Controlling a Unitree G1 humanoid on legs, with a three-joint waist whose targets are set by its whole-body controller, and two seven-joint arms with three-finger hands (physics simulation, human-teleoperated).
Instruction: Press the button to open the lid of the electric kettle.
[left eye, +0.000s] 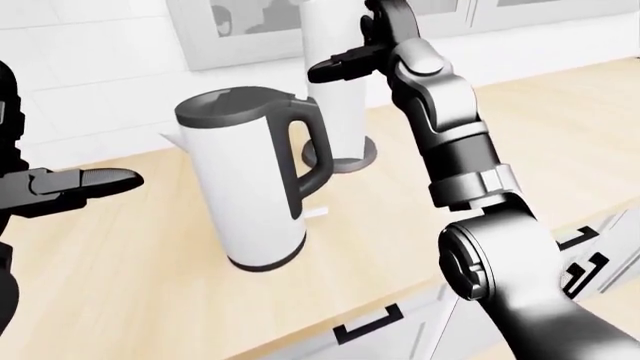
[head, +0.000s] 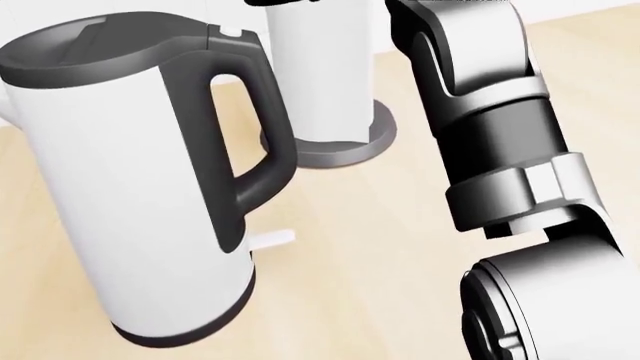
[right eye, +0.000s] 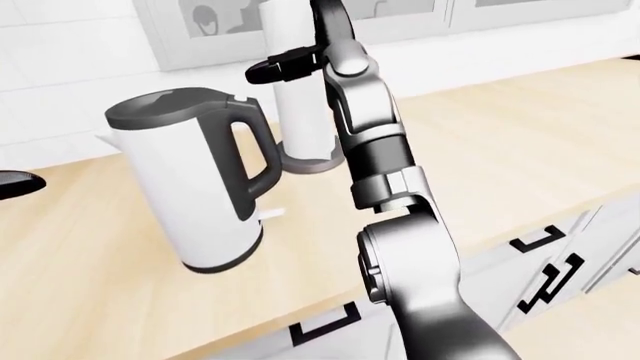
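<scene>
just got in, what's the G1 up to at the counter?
It is going for the electric kettle, a white one with a dark lid, shut, on the wooden counter. The right hand is raised above and right of the kettle's handle, fingers pointing left, not touching it. The small white button on top of the handle is unpressed. The left hand hovers open at the left.

White kettle (left eye: 252, 196) with dark grey lid (left eye: 232, 105), handle (left eye: 308, 157) and base ring; small white button (head: 231, 31) atop the handle. White cylinder (left eye: 335, 82) on a grey round foot. Pale wood-grain countertop (left eye: 130, 262). White wall tiles, light grey cabinet fronts with black handles (right eye: 536, 240). Black right hand (left eye: 345, 64) on a silver-and-black banded arm (left eye: 462, 161). Black left hand (left eye: 70, 187).
</scene>
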